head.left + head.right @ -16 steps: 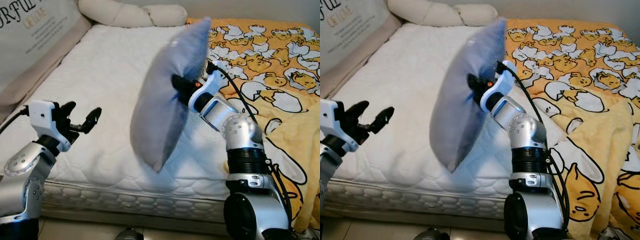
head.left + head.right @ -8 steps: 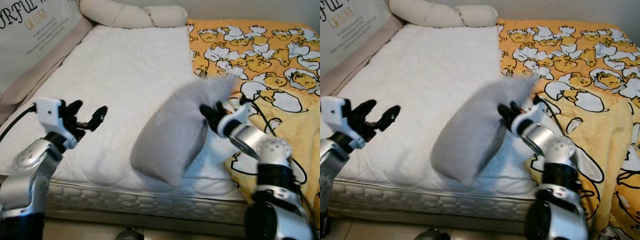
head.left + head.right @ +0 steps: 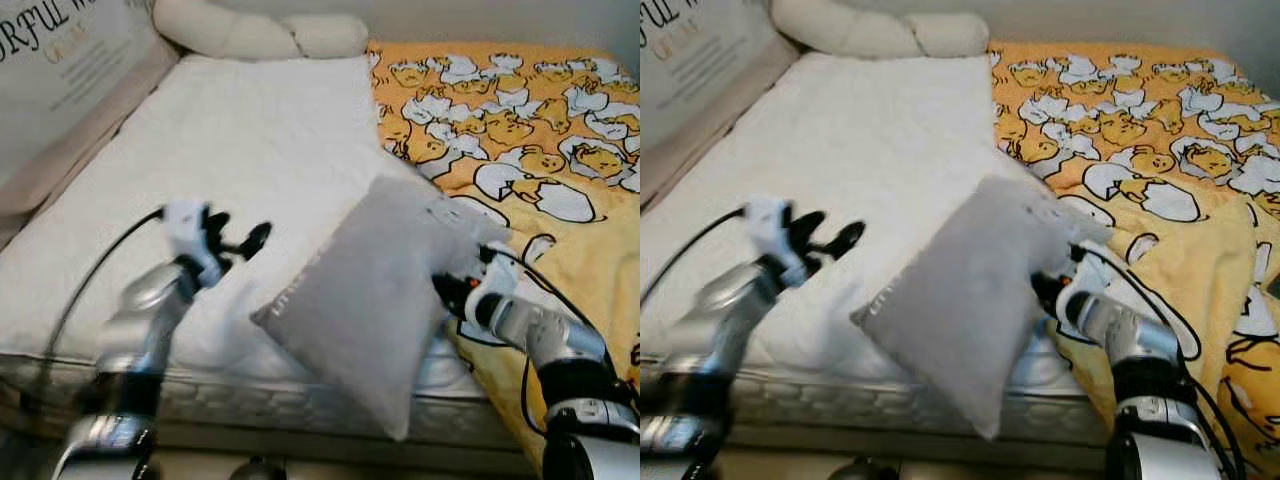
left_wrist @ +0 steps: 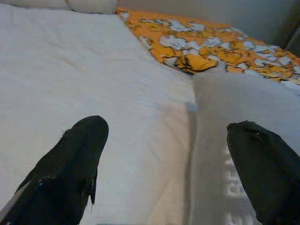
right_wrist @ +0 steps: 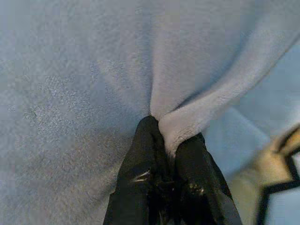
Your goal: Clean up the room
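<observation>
While our right gripper point(image 5: 168, 140) has its two black fingers pinched tight on a fold of the grey pillow point(image 3: 375, 300), our left gripper point(image 3: 238, 236) hovers over the white mattress point(image 3: 250, 140) with its fingers spread wide and nothing between them, just beside the pillow's near edge. The pillow lies tilted across the front part of the mattress, one corner hanging past the bed's front edge and its far side against the yellow blanket point(image 3: 520, 130). At the head of the bed sits a long cream bolster point(image 3: 250, 35). We judge we are in the middle of tidying the bed by placing this pillow. Next we need to carry it up toward the head end, and only then let go.
</observation>
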Available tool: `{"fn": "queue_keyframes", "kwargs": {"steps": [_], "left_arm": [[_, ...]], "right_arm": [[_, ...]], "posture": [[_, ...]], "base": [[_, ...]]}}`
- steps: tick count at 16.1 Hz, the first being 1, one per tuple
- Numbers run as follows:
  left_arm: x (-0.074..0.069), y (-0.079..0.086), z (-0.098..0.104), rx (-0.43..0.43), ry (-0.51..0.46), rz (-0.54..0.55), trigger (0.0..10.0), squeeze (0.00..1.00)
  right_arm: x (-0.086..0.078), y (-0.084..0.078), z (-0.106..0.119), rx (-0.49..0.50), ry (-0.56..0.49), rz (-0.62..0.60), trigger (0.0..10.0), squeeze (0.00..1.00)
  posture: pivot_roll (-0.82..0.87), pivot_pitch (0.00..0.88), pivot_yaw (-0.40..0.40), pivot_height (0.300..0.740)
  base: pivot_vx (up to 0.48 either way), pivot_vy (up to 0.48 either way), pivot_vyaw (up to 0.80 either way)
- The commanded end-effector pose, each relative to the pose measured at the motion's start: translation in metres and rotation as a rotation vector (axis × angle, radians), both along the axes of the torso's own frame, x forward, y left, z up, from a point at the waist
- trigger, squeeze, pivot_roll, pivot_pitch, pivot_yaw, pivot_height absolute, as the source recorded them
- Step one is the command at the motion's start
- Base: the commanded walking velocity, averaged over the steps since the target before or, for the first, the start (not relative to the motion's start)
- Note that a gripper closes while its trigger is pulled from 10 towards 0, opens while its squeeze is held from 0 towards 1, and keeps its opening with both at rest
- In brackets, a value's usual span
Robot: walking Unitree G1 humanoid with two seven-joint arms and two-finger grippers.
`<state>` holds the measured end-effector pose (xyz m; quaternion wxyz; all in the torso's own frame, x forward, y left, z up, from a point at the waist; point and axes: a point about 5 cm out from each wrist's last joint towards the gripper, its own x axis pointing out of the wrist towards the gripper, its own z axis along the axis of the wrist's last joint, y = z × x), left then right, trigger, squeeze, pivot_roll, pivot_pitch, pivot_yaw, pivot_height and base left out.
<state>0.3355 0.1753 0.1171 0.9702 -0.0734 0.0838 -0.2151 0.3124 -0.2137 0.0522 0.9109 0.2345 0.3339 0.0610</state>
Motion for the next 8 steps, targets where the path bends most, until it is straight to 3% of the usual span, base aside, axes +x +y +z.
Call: {"fn": "queue_keyframes", "kwargs": {"steps": [1,3,5,7,8], "left_arm": [[0.005,-0.014,-0.013,0.018,0.052,-0.036,10.0,1.0],[0.008,-0.033,-0.025,-0.009,0.104,-0.085,10.0,1.0],[0.011,-0.064,-0.038,-0.015,0.156,-0.132,10.0,1.0],[0.011,-0.072,-0.043,-0.007,0.179,-0.129,10.0,1.0],[0.011,-0.079,-0.049,0.015,0.203,-0.083,10.0,0.69]], "right_arm": [[-0.004,-0.001,-0.01,-0.038,0.016,-0.016,0.0,0.0],[-0.006,-0.003,-0.016,-0.069,0.02,-0.024,0.0,0.0],[-0.01,0.007,-0.018,-0.053,0.003,0.003,0.0,0.0],[-0.012,0.01,-0.019,-0.055,-0.001,0.019,0.0,0.0],[-0.014,0.014,-0.02,-0.048,-0.006,0.032,0.0,0.0]], "posture": [[0.01,0.0,0.059,0.74],[-0.03,0.0,0.079,0.74],[-0.06,0.0,0.087,0.74],[-0.06,0.0,0.087,0.74],[-0.07,0.0,0.09,0.74]], "base": [[0.0,0.0,0.0],[0.0,0.0,0.0],[0.0,0.0,0.0],[0.0,0.0,0.0],[0.0,0.0,0.0]]}}
